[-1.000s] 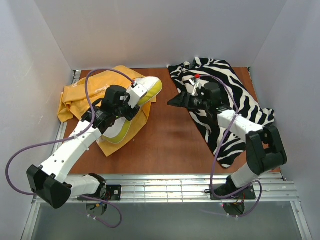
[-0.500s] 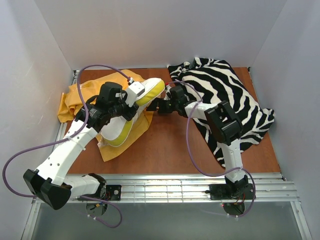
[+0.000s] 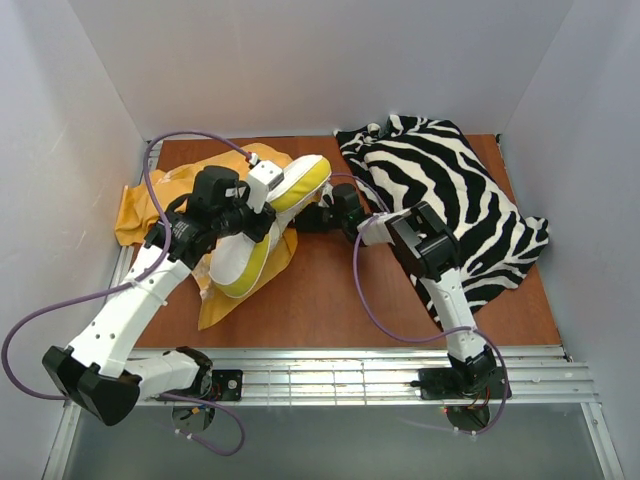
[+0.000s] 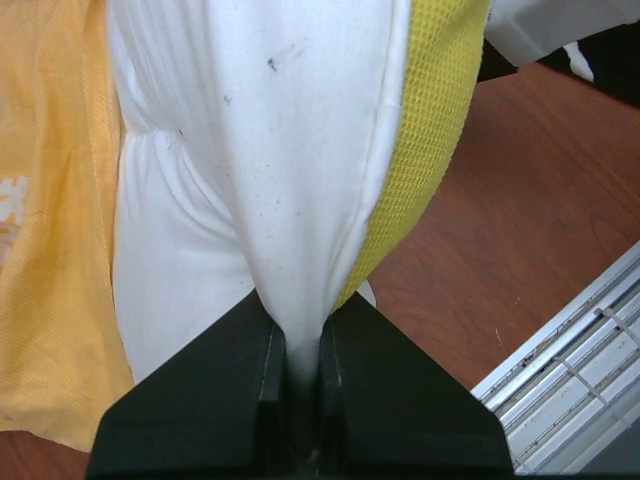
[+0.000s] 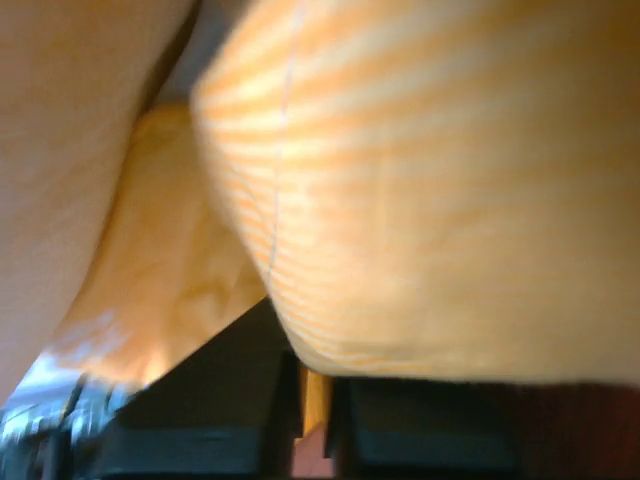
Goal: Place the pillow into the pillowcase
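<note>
Two-arm workcell, overhead and wrist views, read from left to right.

**Upper left, overhead view:** the pillowcase [image 3: 150, 200], a crumpled orange-yellow cloth, lies on the brown table [image 3: 330, 290]. Part of it is bunched at the far left and part spreads under the pillow. It is thin and limp, so it will fold and drag rather than hold its mouth open. A hem or the edge of the opening is judged to be the useful place to grip.

**Left of centre:** the left gripper [image 4: 295, 350] has its jaws nearly together, pinching a gather of white cover cloth at the middle of the pillow [image 3: 232, 258]. The pillow is puffy and white with a yellow-green band, and it is held above the pillowcase, not inside it. It looks light, soft and compressible, and it will sag from any single hold. A corner or seam offers the firmest grip.

**Centre:** the right gripper [image 5: 315, 395] sits just beside the pillow's right edge. Its jaws are narrow, with a thin strip of orange-yellow cloth between them. This appears to be pillowcase fabric, though the wrist view is blurred.

**Right:** a zebra-striped cloth [image 3: 450, 190] lies apart from the work.

**Markings:** no brand, label or legible writing can be seen. The pale prints on the pillowcase cannot be read.
</note>
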